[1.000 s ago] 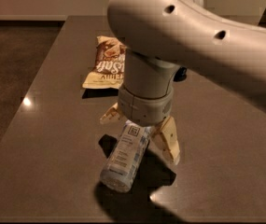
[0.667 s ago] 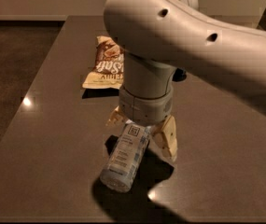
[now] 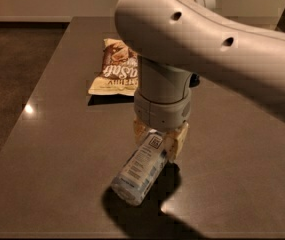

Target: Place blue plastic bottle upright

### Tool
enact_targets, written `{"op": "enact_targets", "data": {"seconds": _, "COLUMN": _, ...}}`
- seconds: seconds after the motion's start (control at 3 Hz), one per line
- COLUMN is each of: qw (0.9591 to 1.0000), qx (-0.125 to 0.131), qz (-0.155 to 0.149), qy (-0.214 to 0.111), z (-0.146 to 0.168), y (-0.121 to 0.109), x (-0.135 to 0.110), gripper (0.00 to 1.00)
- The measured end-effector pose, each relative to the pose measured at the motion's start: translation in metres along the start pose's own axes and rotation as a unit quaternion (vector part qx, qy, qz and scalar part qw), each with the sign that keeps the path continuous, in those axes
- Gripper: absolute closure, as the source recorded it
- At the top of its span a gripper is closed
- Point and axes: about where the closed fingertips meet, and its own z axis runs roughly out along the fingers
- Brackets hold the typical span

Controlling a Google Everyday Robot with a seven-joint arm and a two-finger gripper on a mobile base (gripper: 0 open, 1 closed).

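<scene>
Observed: the gripper (image 3: pixel 160 140) hangs below the wrist of the arm (image 3: pixel 207 44), over the near middle of the table (image 3: pixel 57 149). Its tan fingers (image 3: pixel 180 143) sit on either side of the upper part of the blue plastic bottle (image 3: pixel 138 171) and are still closing on it. The cap end is hidden under the wrist.

Position of the bottle: it lies on the table, with the top far, between the fingers, and the base pointing toward the near left. A dark shadow lies on the table under and to the right of the base.

Other items: a snack bag (image 3: pixel 118 70) lies flat on the far part of the table, well apart from the bottle.

Progress assessment: the grasp is still closing and the bottle is still lying on the table. Outstanding, in my judgement, are turning it to vertical, setting the base squarely on the table, releasing it and clearing away without tipping it.
</scene>
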Motion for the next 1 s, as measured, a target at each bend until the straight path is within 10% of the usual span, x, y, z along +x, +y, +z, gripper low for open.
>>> {"op": "enact_targets", "data": {"seconds": 0.67, "qw": 0.9953, "qx": 0.073, "qz": 0.036, "qy": 0.052, "z": -0.05, "y": 0.011, "x": 0.057, "gripper": 1.0}}
{"op": "enact_targets", "data": {"seconds": 1.0, "qw": 0.9891, "qx": 0.13, "qz": 0.009, "qy": 0.068, "z": -0.078, "y": 0.005, "x": 0.075, "gripper": 1.0}}
